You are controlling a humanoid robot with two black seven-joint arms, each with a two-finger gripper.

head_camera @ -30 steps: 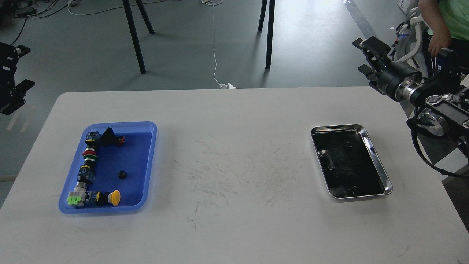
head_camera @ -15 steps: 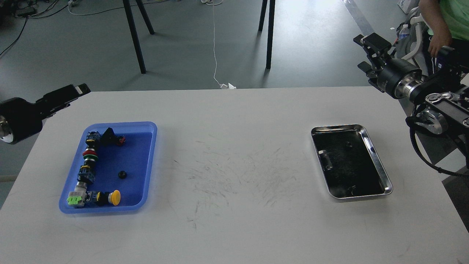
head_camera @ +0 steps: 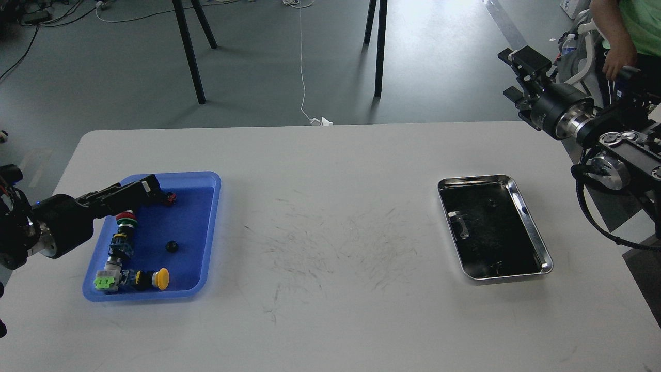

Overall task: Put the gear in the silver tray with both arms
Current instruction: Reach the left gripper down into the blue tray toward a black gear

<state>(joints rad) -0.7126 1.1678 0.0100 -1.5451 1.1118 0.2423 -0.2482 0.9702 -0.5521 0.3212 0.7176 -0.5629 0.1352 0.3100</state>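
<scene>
Left hand (head_camera: 147, 186) over blue tray (head_camera: 206, 232), fingers indistinct.

1. The white table (head_camera: 330, 170) has rounded corners, and there are many dark scratch marks (head_camera: 335, 248) in its middle.
2. A blue plastic tray (head_camera: 210, 227) lies at 9 o'clock.
3. The silver tray (head_camera: 537, 235) lies at 3 o'clock, well apart from it.

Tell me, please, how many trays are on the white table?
2. The blue tray is on the left side of the table, holding small parts, with the left gripper over its far corner. The silver tray is on the right side.
</scene>
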